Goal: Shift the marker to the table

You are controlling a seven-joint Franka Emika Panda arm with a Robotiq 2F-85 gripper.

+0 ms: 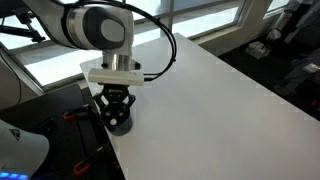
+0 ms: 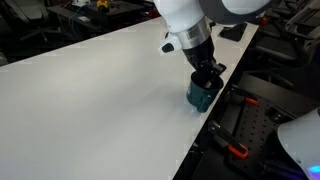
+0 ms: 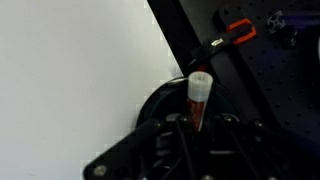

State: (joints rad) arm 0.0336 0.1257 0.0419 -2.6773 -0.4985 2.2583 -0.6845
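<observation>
hand (image 1: 118, 106) low over dark cup (image 1: 120, 125) at edge of white surface (image 1: 220, 100), seen in both exterior views. wrist view: marker (image 3: 200, 93) upright inside cup, whitish end up, red-orange part below, between hand's fingers. fingers seem close beside marker; contact hidden, cannot tell whether gripped

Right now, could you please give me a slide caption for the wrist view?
The tool poised over the dark teal cup at the table edge, red-and-white marker standing inside it.
</observation>
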